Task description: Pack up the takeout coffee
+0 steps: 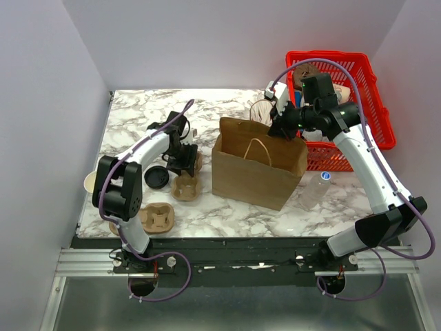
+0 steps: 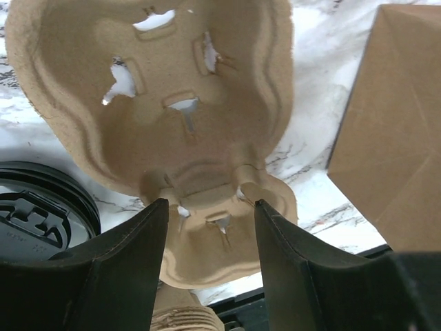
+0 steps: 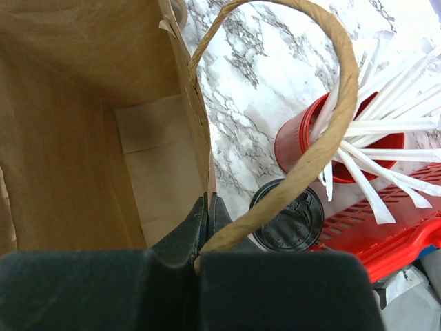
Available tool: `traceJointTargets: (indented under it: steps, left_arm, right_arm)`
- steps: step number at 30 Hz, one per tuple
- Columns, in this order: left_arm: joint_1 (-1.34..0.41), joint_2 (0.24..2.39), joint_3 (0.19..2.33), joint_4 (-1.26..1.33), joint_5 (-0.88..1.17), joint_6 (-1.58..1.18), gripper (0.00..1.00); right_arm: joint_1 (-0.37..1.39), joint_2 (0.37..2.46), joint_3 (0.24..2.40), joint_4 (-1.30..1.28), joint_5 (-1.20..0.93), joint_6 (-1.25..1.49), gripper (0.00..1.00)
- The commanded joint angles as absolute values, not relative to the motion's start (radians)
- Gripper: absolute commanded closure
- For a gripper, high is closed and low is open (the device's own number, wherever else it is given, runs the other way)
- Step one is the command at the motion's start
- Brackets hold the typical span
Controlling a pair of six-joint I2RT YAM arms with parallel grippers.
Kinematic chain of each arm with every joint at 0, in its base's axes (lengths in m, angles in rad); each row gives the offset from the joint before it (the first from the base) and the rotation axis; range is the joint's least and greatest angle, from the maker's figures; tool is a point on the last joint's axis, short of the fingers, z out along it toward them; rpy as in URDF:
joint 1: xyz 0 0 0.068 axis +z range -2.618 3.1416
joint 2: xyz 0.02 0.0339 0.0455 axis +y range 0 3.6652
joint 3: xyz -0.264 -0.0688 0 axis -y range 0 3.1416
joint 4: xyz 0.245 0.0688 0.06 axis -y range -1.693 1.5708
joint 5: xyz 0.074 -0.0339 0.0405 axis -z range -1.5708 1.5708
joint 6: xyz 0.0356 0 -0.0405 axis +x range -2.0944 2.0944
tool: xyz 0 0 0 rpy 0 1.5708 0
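At the far left of the bench [image 1: 131, 117] a cream cup [image 1: 89, 183] and a spare pulp tray [image 1: 157, 218] are seen. The black things just left of the cup carrier [image 1: 186, 187] are judged to be loose lids. No cup shows under them, and they lie outside the carrier and well apart from the paper bag [image 1: 258, 169].

The left end effector [image 2: 210, 207] is poised over the carrier, its fingers moderately parted and nothing gripped. The carrier's near lobe lies between them; whether it is touched cannot be told. Taking hold of the carrier is judged to be the step in hand. The fingers should be lowered astride one pulp wall and not into a pocket. They should be closed gently, since moulded pulp is likely to crush, and the lids beside them should be cleared.

The right end effector [image 3: 207, 207] is pinched shut on the bag's upper wall by the handle, so the mouth is held open; it should be held steady. Another black lid [image 3: 286, 222] is seen beside the red cup [image 3: 303, 145] of white sticks.
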State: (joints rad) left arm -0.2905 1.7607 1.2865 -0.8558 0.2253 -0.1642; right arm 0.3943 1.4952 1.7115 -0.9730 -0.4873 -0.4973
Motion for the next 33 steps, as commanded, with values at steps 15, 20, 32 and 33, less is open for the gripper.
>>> traceJointTargets:
  steps: [15, 20, 32, 33]
  left_arm:
    - [-0.334, 1.790, 1.324, -0.891, 0.083, -0.173, 0.44]
    - [-0.336, 1.801, 1.335, -0.891, 0.083, -0.179, 0.47]
    - [-0.357, 1.807, 1.332, -0.896, 0.098, -0.186, 0.50]
    - [-0.356, 1.807, 1.328, -0.894, 0.095, -0.187, 0.50]
  right_arm:
    - [0.400, 1.493, 1.706, -0.950, -0.480, -0.488, 1.00]
    - [0.400, 1.497, 1.704, -0.942, -0.488, -0.488, 0.99]
    - [0.399, 1.496, 1.697, -0.939, -0.485, -0.491, 0.99]
    - [0.400, 1.494, 1.697, -0.937, -0.485, -0.491, 0.99]
